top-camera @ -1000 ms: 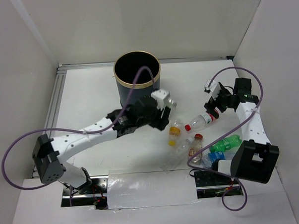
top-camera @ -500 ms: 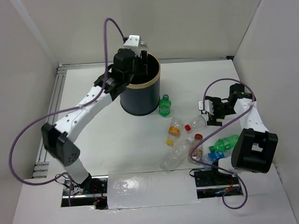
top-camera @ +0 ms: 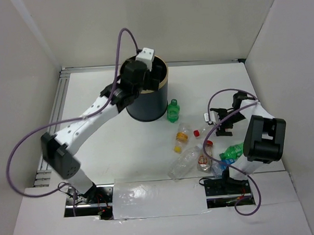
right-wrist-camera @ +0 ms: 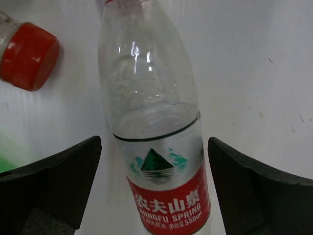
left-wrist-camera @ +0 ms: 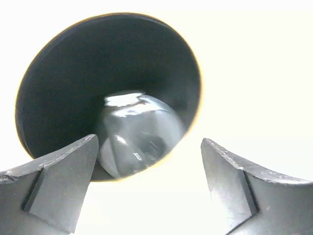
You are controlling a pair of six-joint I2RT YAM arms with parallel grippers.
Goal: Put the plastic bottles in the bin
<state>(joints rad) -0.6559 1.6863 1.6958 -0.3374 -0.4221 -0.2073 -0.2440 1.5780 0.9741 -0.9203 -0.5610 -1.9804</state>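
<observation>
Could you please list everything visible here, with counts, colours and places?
Table: one, white, under everything.
Bin: one, navy with gold rim, far centre.
Bottle inside bin: one, clear, in left wrist view.
Green bottles: two, one beside the bin, one near right.
Yellow-capped bottle: one, clear, centre.
Red-labelled bottle: one, clear, right of the yellow-capped one.
Red-capped bottle: one, clear, beside it.
Large bottle: one, clear, near edge.
Blue bottle: one, near edge.
Left gripper: black, open over the bin.
Right gripper: black, open around the red-labelled bottle.
</observation>
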